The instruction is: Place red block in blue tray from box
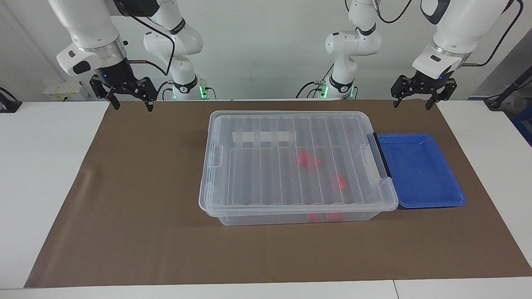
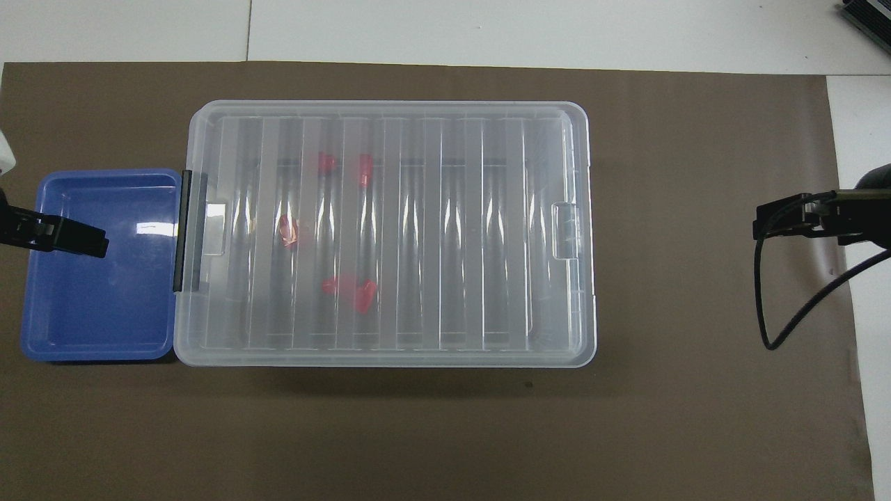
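The box (image 1: 297,162) is a clear bin with its ribbed lid shut and stands mid-mat; it also shows in the overhead view (image 2: 386,236). Several small red pieces lie inside it, toward the tray's end (image 1: 307,160) (image 2: 351,291). Through the lid I cannot tell which one is the red block. The blue tray (image 1: 419,199) (image 2: 97,327) is empty and touches the box's end with the black clip (image 1: 381,154). My left gripper (image 1: 419,99) (image 2: 97,243) is open, empty and raised at the left arm's end. My right gripper (image 1: 132,101) (image 2: 760,224) is open, empty and raised at the right arm's end.
A brown mat (image 1: 137,199) covers the middle of the white table (image 1: 41,174). A white light reflection shows on the lid. A black cable (image 2: 800,313) hangs from the right arm.
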